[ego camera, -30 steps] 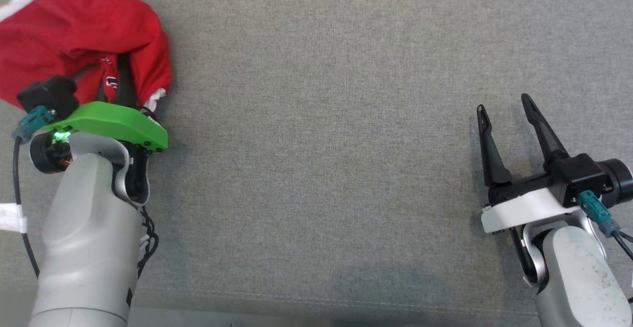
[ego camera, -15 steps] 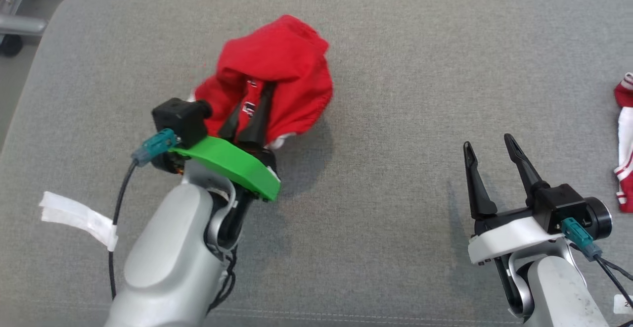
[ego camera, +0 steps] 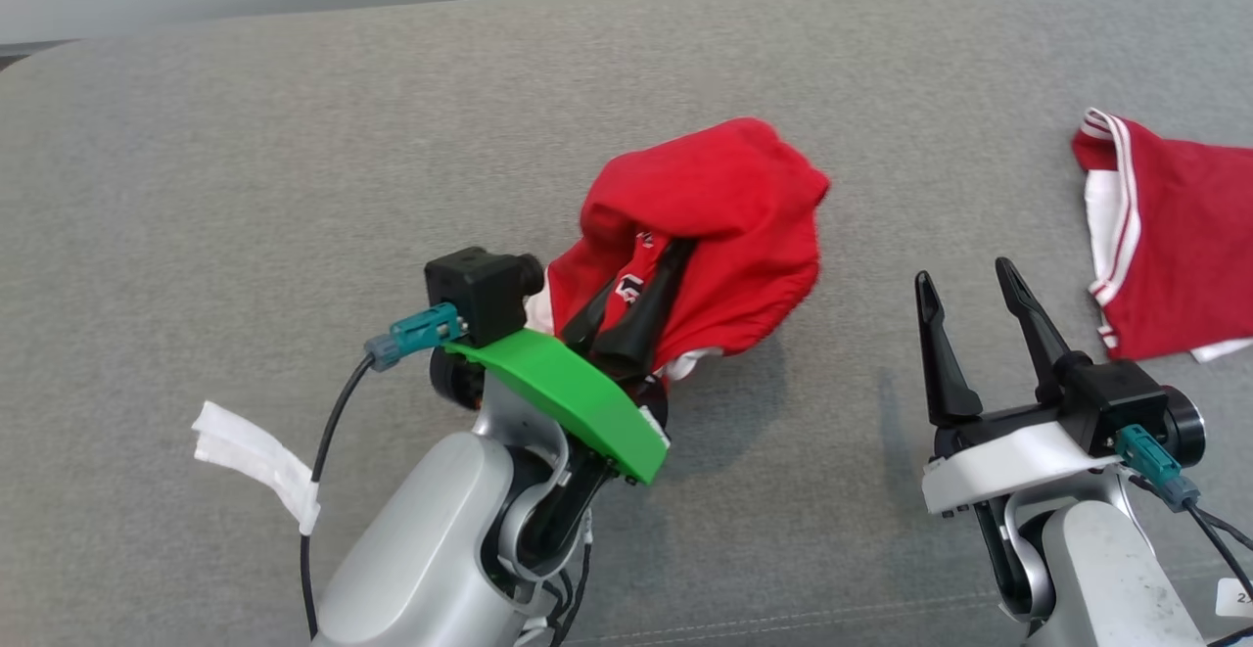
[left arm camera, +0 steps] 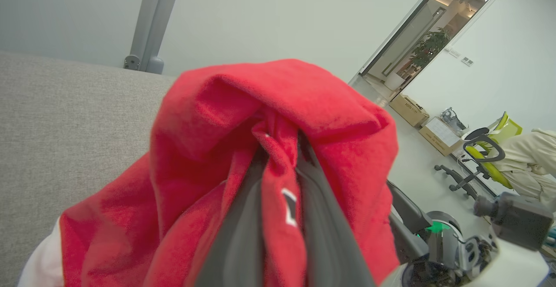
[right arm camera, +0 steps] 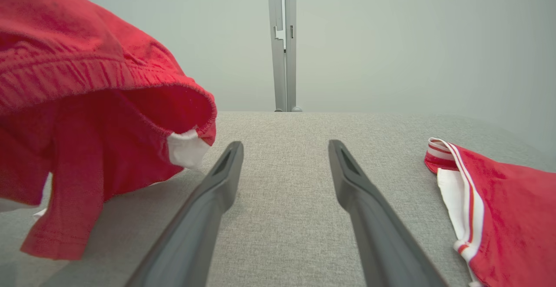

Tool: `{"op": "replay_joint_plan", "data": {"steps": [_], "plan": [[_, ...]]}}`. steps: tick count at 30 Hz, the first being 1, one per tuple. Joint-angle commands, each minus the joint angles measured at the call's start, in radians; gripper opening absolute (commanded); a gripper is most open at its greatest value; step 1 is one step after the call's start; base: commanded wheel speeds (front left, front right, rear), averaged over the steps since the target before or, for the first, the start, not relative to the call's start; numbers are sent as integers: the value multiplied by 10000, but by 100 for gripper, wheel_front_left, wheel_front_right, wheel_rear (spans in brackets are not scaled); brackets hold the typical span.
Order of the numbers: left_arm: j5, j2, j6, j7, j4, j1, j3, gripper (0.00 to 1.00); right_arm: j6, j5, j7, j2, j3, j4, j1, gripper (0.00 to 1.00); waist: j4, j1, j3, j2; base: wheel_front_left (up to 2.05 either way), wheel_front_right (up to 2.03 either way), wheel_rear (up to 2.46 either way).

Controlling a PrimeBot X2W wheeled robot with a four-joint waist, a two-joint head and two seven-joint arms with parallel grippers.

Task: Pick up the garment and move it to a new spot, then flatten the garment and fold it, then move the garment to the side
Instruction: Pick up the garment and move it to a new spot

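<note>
- Left wrist view: the red garment is bunched over and around the left jaws. They are clamped nearly together on a fold of it, and cloth drapes down both sides of the fingers.
- Seen from the head, the bundle hangs at the tip of the left jaws, raised off the grey padded bench, with its shadow on the fabric below. I cannot tell whether a trailing edge touches the bench.
- Crumpled like this, it has no clear long axis. It is a rounded lump, drawn out slightly along the line of the left fingers.
- From the right jaws the garment lies ahead and to their left, near. In the right wrist view a white-trimmed corner hangs just beside the fingertip on that side.
- The right jaws stand wide apart and empty, low over the bench.
- Judging by this, the left arm is the carrier, and the bare bench between the two arms looks like the natural set-down spot. The right arm is nearer the loose hanging hem, so it is better placed to take that hem for spreading.
- A second red piece with striped white trim lies flat, ahead and right of the right jaws, well apart from the held garment.
- A white tape strip lies left of the left arm.
</note>
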Motion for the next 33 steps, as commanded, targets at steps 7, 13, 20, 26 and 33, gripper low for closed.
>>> {"op": "replay_joint_plan", "data": {"steps": [7, 13, 20, 26, 33], "plan": [[-293, 182, 340, -245, 2484, -33, 337, 0, -19, 284, -3, -3, 90, 10, -174, 100, -1382, 0, 292, 107, 0, 0, 0], [1106, 477, 397, -1539, 4939, -651, -133, 40, -17, 430, -3, -5, 23, 42, -41, 100, -1816, 0, 268, 107, 0, 0, 0], [1784, 306, 625, -2604, 6369, -1106, -380, 100, -17, 240, -3, -3, -299, 13, 222, 100, -1549, 0, 88, 107, 0, 0, 0], [2145, 366, 796, -2872, 6045, -699, -141, 100, -17, 13, -3, -8, -437, -107, 298, 100, -1047, 0, -350, 107, 0, 0, 0], [2523, 758, 1138, -2869, 4516, 407, 655, 100, -17, -151, -3, -6, -649, -179, 523, 100, -413, 0, -812, 107, 0, 0, 0]]}}
